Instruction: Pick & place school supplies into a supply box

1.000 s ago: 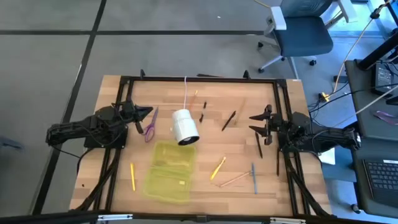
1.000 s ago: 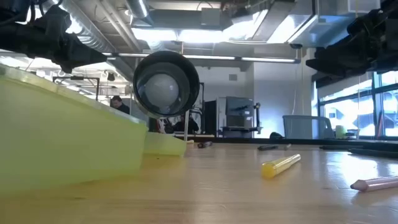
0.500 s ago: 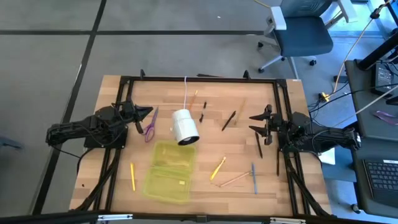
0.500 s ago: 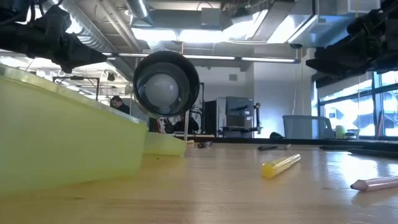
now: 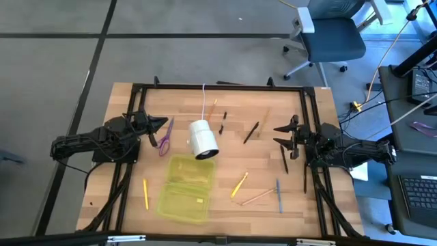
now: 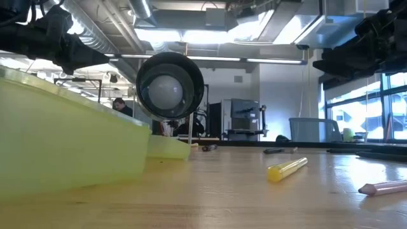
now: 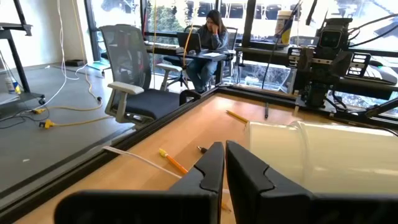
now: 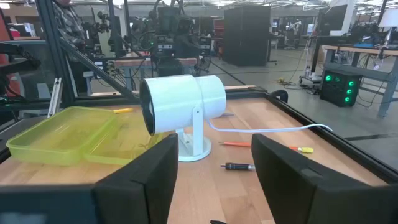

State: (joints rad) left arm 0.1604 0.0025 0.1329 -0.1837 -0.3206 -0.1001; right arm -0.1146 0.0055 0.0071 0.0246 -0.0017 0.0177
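Observation:
The supply box [image 5: 186, 188] lies open near the table's near edge, both translucent yellow-green halves flat on the wood; it also fills the low view's left side [image 6: 63, 149]. Purple-handled scissors [image 5: 164, 141] lie just beside my left gripper [image 5: 164, 123], which is shut and hovers by the left edge. A yellow pencil [image 5: 145, 193] lies left of the box. A yellow pen [image 5: 239, 184], a wood-coloured pencil [image 5: 257, 198] and a grey pen [image 5: 278, 195] lie right of it. Black pens [image 5: 250, 132] lie farther back. My right gripper [image 5: 278, 134] is open, above the right side.
A white cylinder on a cord [image 5: 203, 139] stands mid-table just beyond the box, between the two grippers [image 8: 183, 102]. A dark frame [image 5: 218, 87] runs round the table. An orange pencil [image 5: 213, 107] lies near the far edge. An office chair [image 5: 331, 37] stands beyond the table.

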